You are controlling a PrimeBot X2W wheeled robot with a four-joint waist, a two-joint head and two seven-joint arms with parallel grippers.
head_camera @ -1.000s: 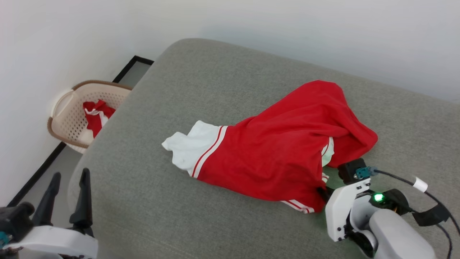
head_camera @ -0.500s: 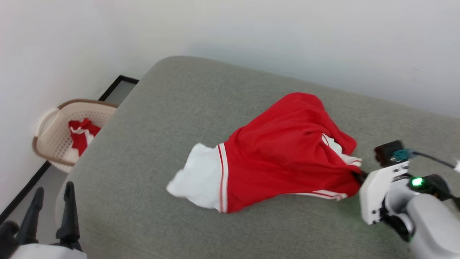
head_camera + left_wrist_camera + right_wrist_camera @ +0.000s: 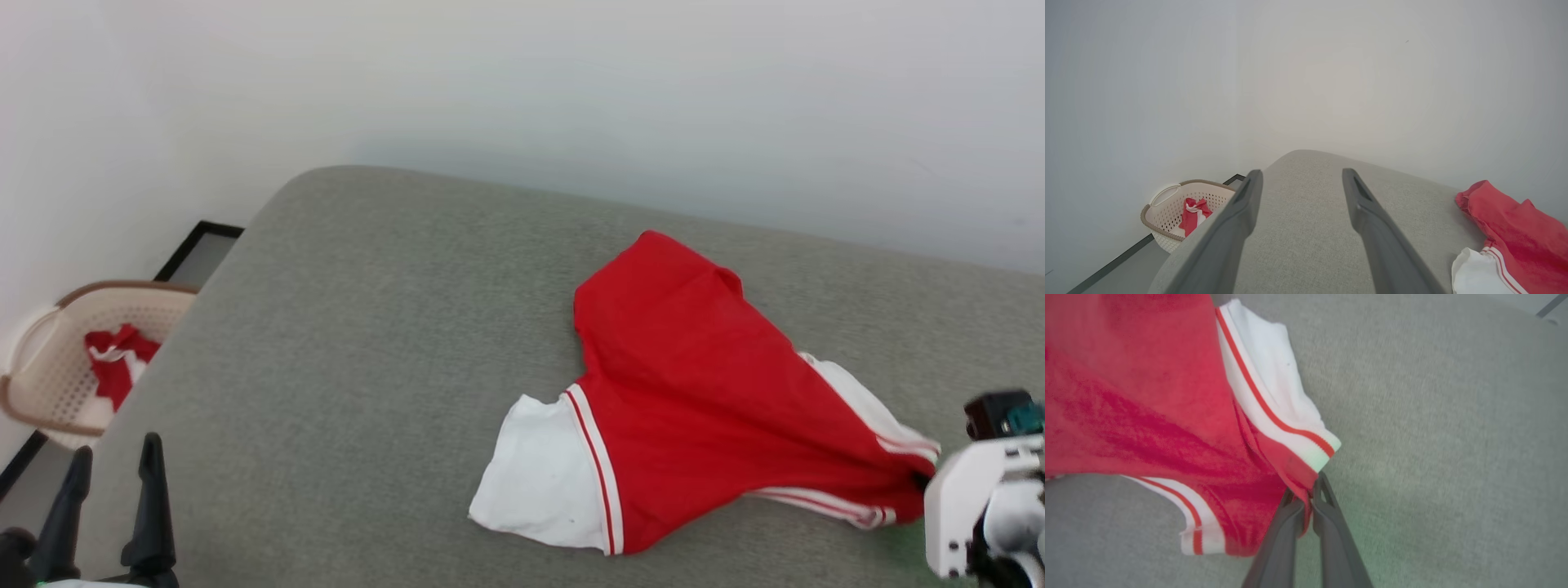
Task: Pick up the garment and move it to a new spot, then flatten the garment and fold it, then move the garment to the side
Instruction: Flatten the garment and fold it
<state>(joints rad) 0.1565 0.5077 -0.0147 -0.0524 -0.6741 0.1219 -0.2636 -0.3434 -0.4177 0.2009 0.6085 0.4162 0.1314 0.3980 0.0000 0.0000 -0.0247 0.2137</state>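
Note:
The garment [image 3: 694, 392] is a red shirt with white sleeves and red-and-white trim, lying stretched on the grey cushion [image 3: 367, 327] right of centre. My right gripper [image 3: 924, 483] is at its right end, shut on a bunched red fold by the striped trim. The right wrist view shows the two fingers [image 3: 1290, 522] pinching the garment [image 3: 1147, 396] at my right gripper [image 3: 1306, 496]. My left gripper [image 3: 114, 453] hangs open at the lower left, off the cushion's near corner, holding nothing. In the left wrist view my left gripper [image 3: 1302, 173] is spread wide, with the garment [image 3: 1511, 228] far to its right.
A beige perforated basket [image 3: 49, 359] stands on the floor left of the cushion against the white wall, with a red-and-white cloth [image 3: 114, 359] inside; the left wrist view shows the basket [image 3: 1167, 192] too. The cushion's left half is bare grey fabric.
The head camera has swung. My right gripper has dragged the garment rightward across the cushion, and the crumpled cloth has stretched out flatter. The left gripper stays open.

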